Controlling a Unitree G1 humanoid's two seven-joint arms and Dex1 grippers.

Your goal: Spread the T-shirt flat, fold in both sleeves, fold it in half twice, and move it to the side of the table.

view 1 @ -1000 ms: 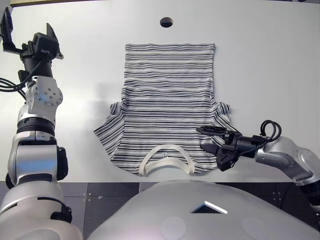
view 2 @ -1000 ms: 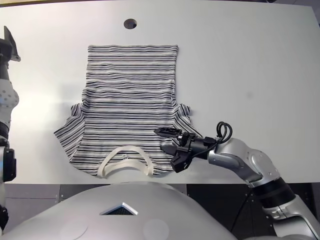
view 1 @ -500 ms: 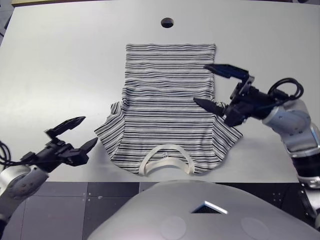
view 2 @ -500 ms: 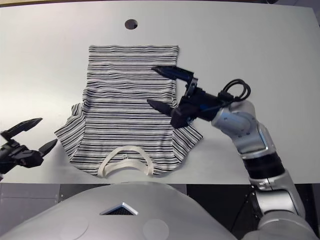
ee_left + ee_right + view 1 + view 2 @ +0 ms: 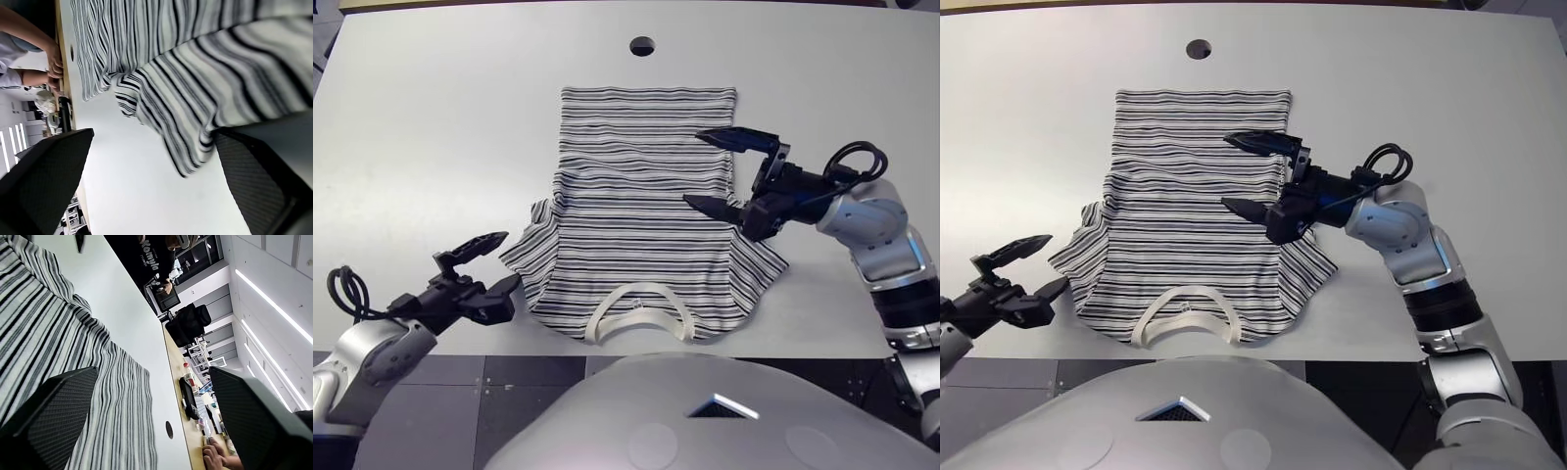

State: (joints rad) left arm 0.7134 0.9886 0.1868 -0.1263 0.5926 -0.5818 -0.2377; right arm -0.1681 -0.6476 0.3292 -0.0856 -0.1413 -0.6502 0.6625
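The striped T-shirt lies on the white table, its collar at the near edge and its hem at the far side. My left gripper is open, low by the table's front edge, its fingertips just beside the left sleeve. In the left wrist view that sleeve lies between the two fingers. Above the shirt's right side, over the armpit area, my right gripper hovers open, holding nothing. The right sleeve is spread outward.
A round hole is in the table beyond the hem. Bare table stretches to the left and to the right of the shirt. The table's front edge runs just under the collar.
The left arm came down from the far left and closed in on the left sleeve. The right gripper rose from the collar's right to above the shirt, and the right sleeve now lies spread.
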